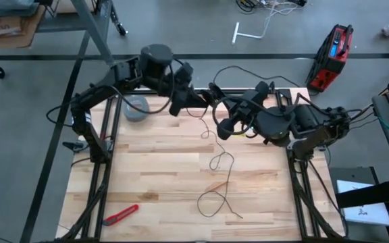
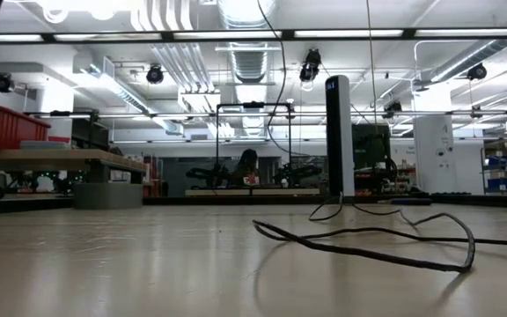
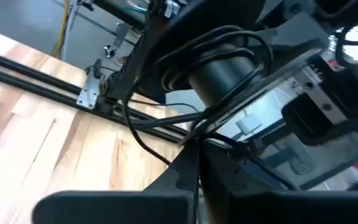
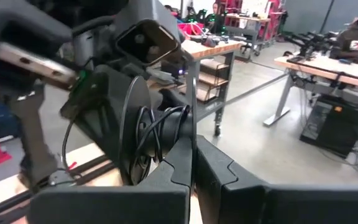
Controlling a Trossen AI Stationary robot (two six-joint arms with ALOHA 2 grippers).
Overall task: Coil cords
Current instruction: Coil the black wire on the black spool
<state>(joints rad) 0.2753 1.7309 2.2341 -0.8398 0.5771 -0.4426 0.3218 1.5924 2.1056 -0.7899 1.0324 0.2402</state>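
Cord (image 1: pixel 223 177): thin, black, trailing in loose loops over the surface (image 1: pixel 154 175), below both grippers.
Reel (image 4: pixel 143 140): black, just beyond right gripper (image 4: pixel 193 163), fingers together.
Left gripper (image 1: pixel 211 100): beside right gripper, fingers together.

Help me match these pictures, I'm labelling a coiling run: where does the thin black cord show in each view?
High view: the cord loops loose across the table's middle.
Low view: it lies on the table, right of centre.
Left wrist view: a thin line, lower middle, is probably it.
Right wrist view: it rises from the shut right gripper.
Shared landmark: the wooden table top.
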